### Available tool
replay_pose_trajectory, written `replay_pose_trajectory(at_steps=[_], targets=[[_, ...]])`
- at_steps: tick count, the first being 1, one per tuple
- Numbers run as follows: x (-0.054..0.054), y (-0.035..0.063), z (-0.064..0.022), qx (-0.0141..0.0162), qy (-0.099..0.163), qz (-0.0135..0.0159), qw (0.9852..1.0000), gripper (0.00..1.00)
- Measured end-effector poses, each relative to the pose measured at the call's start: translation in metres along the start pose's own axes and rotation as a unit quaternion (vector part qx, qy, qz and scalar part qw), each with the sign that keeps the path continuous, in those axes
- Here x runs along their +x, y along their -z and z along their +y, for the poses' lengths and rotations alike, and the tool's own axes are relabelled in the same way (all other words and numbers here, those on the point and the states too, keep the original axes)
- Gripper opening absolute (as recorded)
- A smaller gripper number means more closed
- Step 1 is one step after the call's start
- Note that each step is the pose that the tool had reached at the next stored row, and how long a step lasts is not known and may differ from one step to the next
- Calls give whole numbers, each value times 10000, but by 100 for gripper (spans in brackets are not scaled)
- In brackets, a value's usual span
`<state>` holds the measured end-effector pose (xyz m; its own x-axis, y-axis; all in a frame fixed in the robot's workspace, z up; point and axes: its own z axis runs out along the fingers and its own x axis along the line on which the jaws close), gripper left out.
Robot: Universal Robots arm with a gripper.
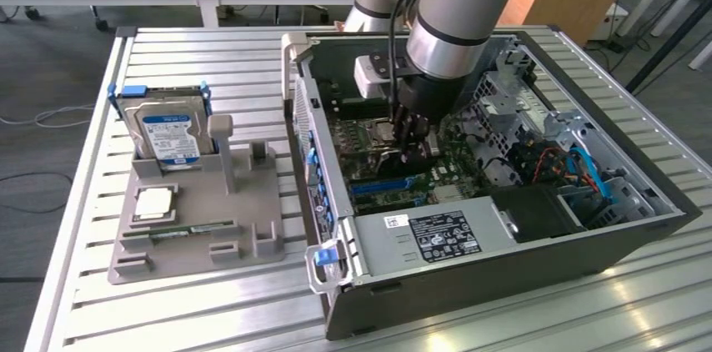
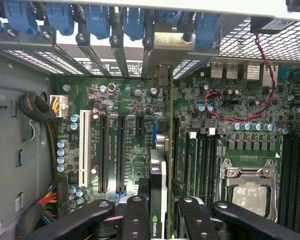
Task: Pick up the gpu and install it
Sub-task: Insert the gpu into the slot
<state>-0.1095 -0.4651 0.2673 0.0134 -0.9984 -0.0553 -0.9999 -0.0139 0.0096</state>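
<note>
The gpu (image 2: 159, 170) stands edge-on over the motherboard (image 2: 135, 110), a thin dark card running from my fingers toward the case's rear wall. Its metal bracket (image 2: 162, 47) lies against the rear slot openings, among the blue clips (image 2: 97, 17). My gripper (image 2: 160, 207) is shut on the card's near end, one black finger (image 2: 135, 215) on each side. In the exterior view the gripper (image 1: 409, 142) reaches down into the open computer case (image 1: 501, 277), with the gpu (image 1: 409, 164) dark beneath it. Whether the card is seated in a slot is unclear.
A white slot (image 2: 83, 145) and black slots (image 2: 104, 155) lie on one side of the card, and the CPU socket (image 2: 247, 185) and a red wire (image 2: 230, 115) on the other. On the exterior view's left, a grey holder (image 1: 189, 227) carries a hard drive (image 1: 167, 131), a chip (image 1: 153, 202) and a RAM stick (image 1: 178, 233).
</note>
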Motion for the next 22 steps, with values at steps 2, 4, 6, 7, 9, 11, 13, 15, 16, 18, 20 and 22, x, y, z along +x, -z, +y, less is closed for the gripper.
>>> replay_pose_trajectory(at_steps=[2, 4, 6, 7, 9, 11, 13, 15, 16, 18, 20, 22], targets=[[1, -6, 4, 1, -1, -1, 10000, 27], [1, -13, 6, 0, 0, 0, 10000, 27], [1, -14, 6, 0, 0, 0, 10000, 27], [1, -15, 6, 0, 0, 0, 10000, 27], [1, -15, 6, 0, 0, 0, 10000, 27], [1, -25, 5, 1, 0, -3, 10000, 27], [2, -33, 6, 0, 0, 0, 10000, 27], [2, -37, 6, 0, 0, 1, 10000, 27], [2, -37, 6, -1, 0, 1, 10000, 27], [2, -40, 6, 0, 0, 0, 10000, 27], [2, -41, 6, 0, 0, 0, 10000, 27], [2, -45, 5, 1, 0, -1, 10000, 27]])
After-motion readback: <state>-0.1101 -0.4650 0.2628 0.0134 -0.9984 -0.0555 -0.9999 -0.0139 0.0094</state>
